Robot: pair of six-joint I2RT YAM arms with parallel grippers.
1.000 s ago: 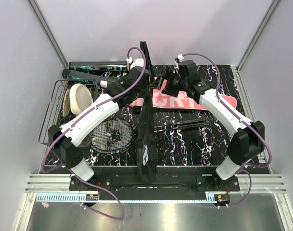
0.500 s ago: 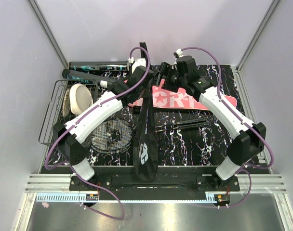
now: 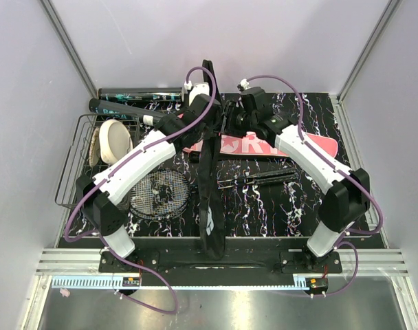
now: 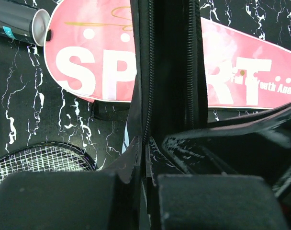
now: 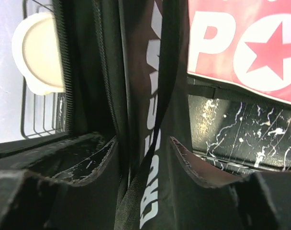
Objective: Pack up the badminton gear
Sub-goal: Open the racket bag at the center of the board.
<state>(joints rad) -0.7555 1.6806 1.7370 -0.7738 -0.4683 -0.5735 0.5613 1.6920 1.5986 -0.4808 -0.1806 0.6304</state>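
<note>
The black "CROSSWAY" bag (image 3: 209,206) stands on edge along the middle of the tabletop (image 3: 298,199), running from the near edge up toward the far one, its upper end lifted over the pink "SPORT" racket case (image 3: 302,146). The left gripper (image 4: 146,163) is clamped on the bag's edge beside the zipper. The right gripper (image 5: 144,158) straddles the bag just beside it, with lettered fabric filling the gap between its half-parted jaws; whether they actually pinch it cannot be told. A racket head (image 3: 161,194) lies flat left of the bag, near the left arm. A dark tube (image 3: 137,94) lies along the far edge. At the left edge, a black wire basket (image 3: 70,165) holds a cream disc (image 3: 114,141).
</note>
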